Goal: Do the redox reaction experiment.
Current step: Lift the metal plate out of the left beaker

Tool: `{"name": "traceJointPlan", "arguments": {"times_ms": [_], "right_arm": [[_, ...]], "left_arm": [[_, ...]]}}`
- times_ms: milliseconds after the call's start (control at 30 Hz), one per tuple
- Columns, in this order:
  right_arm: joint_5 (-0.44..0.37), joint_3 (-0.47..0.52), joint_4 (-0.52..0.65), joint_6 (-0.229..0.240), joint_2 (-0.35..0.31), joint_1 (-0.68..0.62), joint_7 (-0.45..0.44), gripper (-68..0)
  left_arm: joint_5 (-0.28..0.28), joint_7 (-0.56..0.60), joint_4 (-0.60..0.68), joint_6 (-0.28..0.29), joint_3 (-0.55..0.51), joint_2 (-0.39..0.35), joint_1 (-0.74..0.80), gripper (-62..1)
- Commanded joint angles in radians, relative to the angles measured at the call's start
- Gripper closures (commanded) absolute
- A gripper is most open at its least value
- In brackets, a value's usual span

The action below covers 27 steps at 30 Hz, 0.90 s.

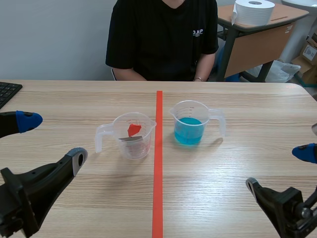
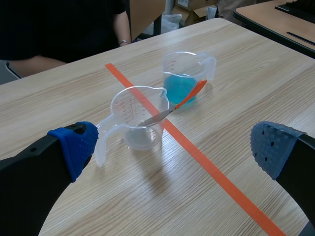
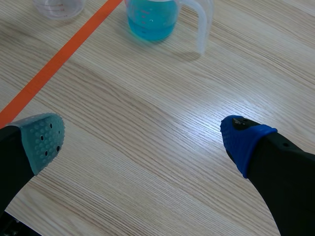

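Left hand (image 2: 170,147) and right hand (image 3: 145,141) both released; clear plastic jug with orange-handled metal tool (image 1: 132,136) and clear plastic jug of blue liquid (image 1: 189,124) flank the orange tape line (image 1: 157,198) on the table (image 1: 223,193), handles outward, presumably one per hand.

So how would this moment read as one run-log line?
left gripper open | right gripper open | orange-handled tool leaning in clear jug | blue-liquid jug beside it, untouched
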State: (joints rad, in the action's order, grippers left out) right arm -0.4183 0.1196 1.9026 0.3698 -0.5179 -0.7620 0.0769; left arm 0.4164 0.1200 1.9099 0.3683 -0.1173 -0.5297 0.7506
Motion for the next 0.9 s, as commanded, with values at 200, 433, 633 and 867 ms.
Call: {"name": "traceJointPlan", "arguments": {"times_ms": [200,433,633,867], "right_arm": [[-0.007,0.004,0.019,-0.004,-0.003,0.011,-0.011,-67.9],[-0.007,0.004,0.019,-0.004,-0.003,0.011,-0.011,-67.9],[-0.007,0.004,0.019,-0.004,-0.003,0.011,-0.011,-67.9],[-0.008,0.004,0.019,-0.004,-0.003,0.011,-0.011,-67.9]], "left_arm": [[0.006,0.010,0.015,0.001,-0.006,-0.002,0.000,-62.3],[0.006,0.010,0.015,0.001,-0.006,-0.002,0.000,-62.3],[0.005,0.010,0.014,-0.019,-0.006,-0.003,0.003,-62.3],[-0.061,0.018,-0.034,-0.113,-0.020,-0.003,0.081,-62.3]]}}
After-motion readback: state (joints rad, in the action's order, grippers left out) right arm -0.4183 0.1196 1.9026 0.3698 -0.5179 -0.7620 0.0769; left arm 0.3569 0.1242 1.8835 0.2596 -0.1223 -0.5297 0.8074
